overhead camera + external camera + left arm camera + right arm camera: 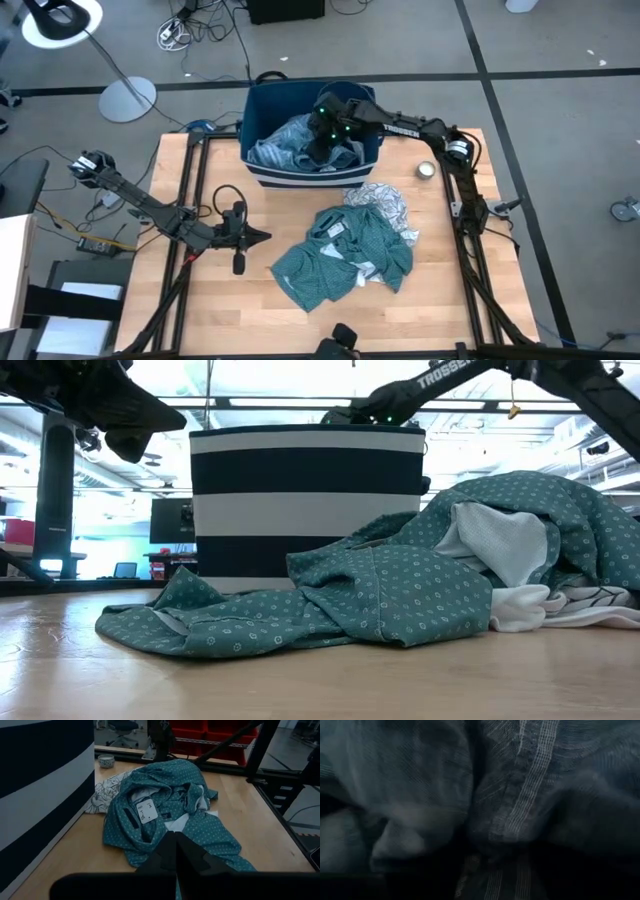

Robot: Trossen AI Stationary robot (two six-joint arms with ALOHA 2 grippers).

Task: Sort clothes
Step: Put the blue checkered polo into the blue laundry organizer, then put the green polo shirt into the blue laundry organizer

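Blue shirt (285,140) sits in the bin (262,172), half hidden under my right gripper (325,135). Wrist cam shows only fabric up close, but my fingers are spread. One teal shirt (350,255) lies mid-table, w/ one white patterned cloth (385,205) touching it binside. Left gripper (262,237) pressed together, just beside the teal one.

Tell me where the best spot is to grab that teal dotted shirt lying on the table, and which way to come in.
Probably the raised bunch near the collar of the teal dotted shirt, where folds stand highest beside the white label. Come straight down from above: the shirt lies crumpled and mostly flat on the table, so the thin spread edges give little to pinch, while the heaped folds do.
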